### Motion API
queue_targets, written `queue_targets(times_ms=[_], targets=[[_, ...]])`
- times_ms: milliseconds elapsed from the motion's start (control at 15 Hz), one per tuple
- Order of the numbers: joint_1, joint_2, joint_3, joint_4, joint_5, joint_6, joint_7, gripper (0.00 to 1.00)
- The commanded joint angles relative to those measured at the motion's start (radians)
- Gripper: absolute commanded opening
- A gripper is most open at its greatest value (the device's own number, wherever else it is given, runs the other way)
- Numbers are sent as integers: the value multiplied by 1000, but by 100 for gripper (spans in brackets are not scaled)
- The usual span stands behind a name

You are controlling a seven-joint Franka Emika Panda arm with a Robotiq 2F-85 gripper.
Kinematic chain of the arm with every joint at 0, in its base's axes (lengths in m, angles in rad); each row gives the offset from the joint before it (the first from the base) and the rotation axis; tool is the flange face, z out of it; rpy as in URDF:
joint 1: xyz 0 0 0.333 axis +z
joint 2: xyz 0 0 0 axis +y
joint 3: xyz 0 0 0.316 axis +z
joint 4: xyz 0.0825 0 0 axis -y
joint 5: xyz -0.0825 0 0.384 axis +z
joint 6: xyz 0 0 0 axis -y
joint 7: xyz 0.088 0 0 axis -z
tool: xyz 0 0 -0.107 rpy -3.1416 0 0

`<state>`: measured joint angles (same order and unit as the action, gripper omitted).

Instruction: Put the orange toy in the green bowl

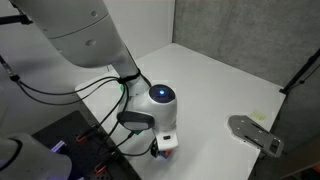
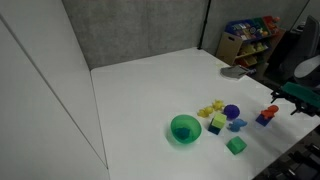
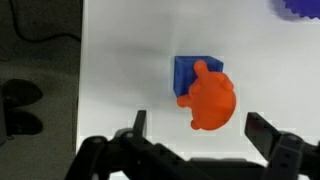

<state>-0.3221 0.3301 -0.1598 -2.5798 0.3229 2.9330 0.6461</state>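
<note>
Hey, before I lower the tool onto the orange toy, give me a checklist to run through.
1. Tool open: ok, fingers apart in the wrist view.
2. Orange toy centred between the fingers: ok, roughly.
3. Toy clear of neighbours: not ok, it overlaps a blue cube.
4. Green bowl empty: not ok, a blue object seen inside.
5. Low path to bowl: not ok, yellow blocks lie between.
6. Tool height above toy: ok, several cm.
</note>
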Motion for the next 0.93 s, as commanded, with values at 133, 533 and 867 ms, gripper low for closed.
queue_targets(times_ms=[133, 533, 867], targets=[[-87, 51, 80, 33, 35, 50, -76, 67], [-159, 80, 152, 31, 26, 98, -82, 18], [-193, 43, 180, 20, 11, 80, -83, 8]])
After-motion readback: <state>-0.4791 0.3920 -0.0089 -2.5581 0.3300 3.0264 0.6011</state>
